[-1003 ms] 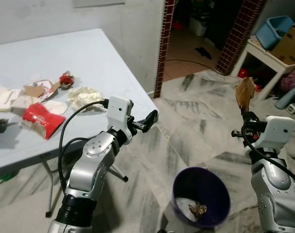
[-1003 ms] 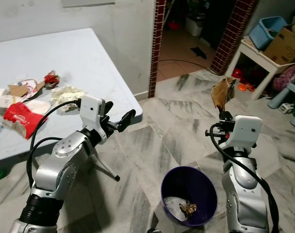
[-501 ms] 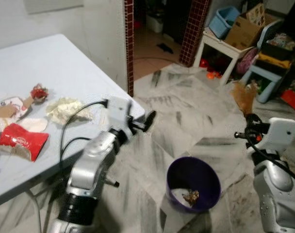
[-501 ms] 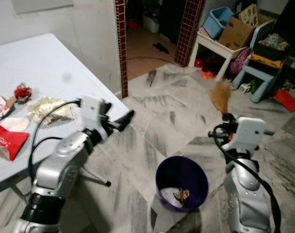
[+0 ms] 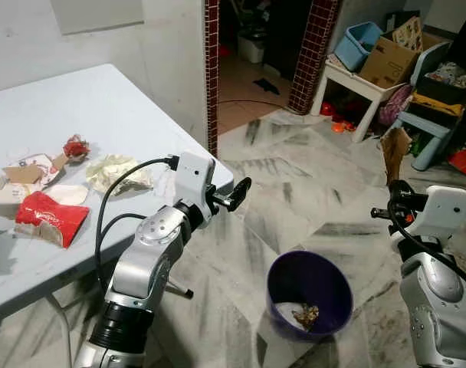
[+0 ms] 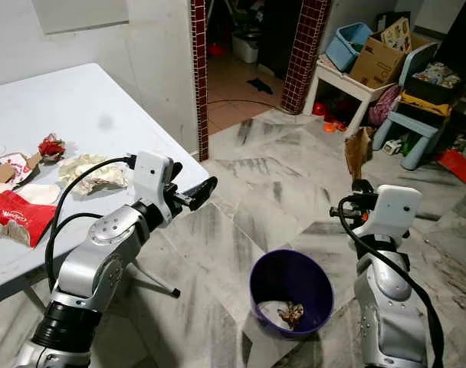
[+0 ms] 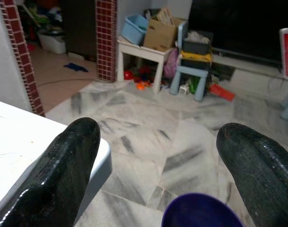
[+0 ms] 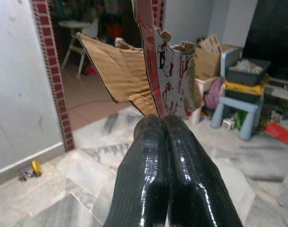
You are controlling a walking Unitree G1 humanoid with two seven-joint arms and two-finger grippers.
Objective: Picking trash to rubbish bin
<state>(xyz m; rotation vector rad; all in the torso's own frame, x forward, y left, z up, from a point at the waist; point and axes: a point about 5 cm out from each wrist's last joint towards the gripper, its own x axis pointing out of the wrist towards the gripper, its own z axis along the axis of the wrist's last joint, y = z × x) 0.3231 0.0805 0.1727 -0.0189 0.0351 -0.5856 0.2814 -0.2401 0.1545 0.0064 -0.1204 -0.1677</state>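
A purple rubbish bin (image 5: pixel 310 285) stands on the marble floor between my arms, with a scrap of trash (image 5: pixel 303 314) at its bottom. My right gripper (image 5: pixel 395 186) is raised to the right of the bin and beyond it, shut on a torn piece of brown cardboard (image 5: pixel 394 149) that sticks up from the fingertips (image 8: pixel 164 123). Its printed side (image 8: pixel 170 71) faces the right wrist camera. My left gripper (image 5: pixel 241 188) is open and empty, held past the corner of the white table (image 5: pixel 103 100), its fingers (image 7: pixel 70 156) wide apart. Trash lies on the table: a red packet (image 5: pixel 49 217), crumpled white paper (image 5: pixel 118 172), a red wrapper (image 5: pixel 75 147).
Brick pillars (image 5: pixel 211 69) frame a doorway behind the table. At the back right stand a low white table (image 5: pixel 356 84) with a blue basket (image 5: pixel 358 42) and a cardboard box (image 5: pixel 394 54), and a small blue chair (image 5: pixel 424 126). A table leg (image 5: pixel 179 290) reaches the floor near the bin.
The whole view has shifted, so the camera has moved. The right gripper still holds the cardboard upright. The left arm keeps its pose by the table corner.
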